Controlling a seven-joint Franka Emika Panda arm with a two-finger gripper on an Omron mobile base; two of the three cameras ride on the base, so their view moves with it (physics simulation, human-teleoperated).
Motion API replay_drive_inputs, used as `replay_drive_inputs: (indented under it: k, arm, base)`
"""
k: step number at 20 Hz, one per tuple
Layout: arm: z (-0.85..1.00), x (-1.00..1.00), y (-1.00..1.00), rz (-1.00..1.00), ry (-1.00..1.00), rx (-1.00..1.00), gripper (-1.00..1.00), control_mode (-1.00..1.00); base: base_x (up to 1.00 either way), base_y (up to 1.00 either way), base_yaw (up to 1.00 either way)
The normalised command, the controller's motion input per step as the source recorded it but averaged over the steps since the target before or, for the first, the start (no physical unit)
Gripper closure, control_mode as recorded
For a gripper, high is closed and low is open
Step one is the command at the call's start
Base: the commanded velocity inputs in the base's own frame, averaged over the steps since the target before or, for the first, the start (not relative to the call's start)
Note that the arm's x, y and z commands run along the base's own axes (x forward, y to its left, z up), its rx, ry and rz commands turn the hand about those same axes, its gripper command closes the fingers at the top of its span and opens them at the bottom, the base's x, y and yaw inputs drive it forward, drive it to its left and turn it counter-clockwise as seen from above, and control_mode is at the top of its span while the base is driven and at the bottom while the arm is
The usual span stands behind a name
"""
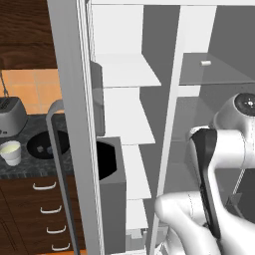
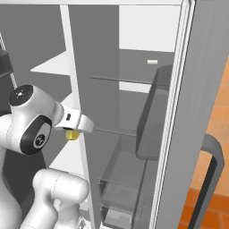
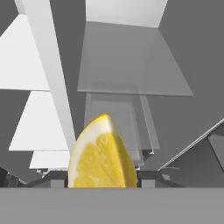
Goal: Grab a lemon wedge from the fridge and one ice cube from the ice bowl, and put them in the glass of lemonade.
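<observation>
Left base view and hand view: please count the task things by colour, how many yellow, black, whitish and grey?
Yellow: 1, the lemon wedge
Black: 1, the ice bowl
Whitish: 1, the glass of lemonade
Grey: 1, the fridge
Total: 4

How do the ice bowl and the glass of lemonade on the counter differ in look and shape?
The ice bowl is black, wide and shallow; the glass of lemonade is whitish, narrow and taller for its width. The bowl holds small pale cubes, while the glass holds pale yellow-green liquid. The bowl is partly hidden behind the fridge door's handle; the glass stands in full view to its left. Both sit upright on the dark counter, near the toaster.
</observation>
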Motion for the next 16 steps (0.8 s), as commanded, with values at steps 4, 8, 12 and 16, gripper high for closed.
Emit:
replay_drive_inputs:
  k: [4, 8, 12, 16]
  arm:
    - [0.00, 0.00, 0.00, 0.00, 0.00, 0.00, 1.00, -1.00]
    - [0.00, 0.00, 0.00, 0.00, 0.00, 0.00, 1.00, 1.00]
    - [0.00, 0.00, 0.00, 0.00, 0.00, 0.00, 1.00, 1.00]
    - [0.00, 0.00, 0.00, 0.00, 0.00, 0.00, 1.00, 1.00]
  base:
    - [0.00, 0.00, 0.00]
    - [-0.51, 0.02, 0.00]
    - [-0.99, 0.42, -0.06]
    - [-0.27, 0.81, -0.44]
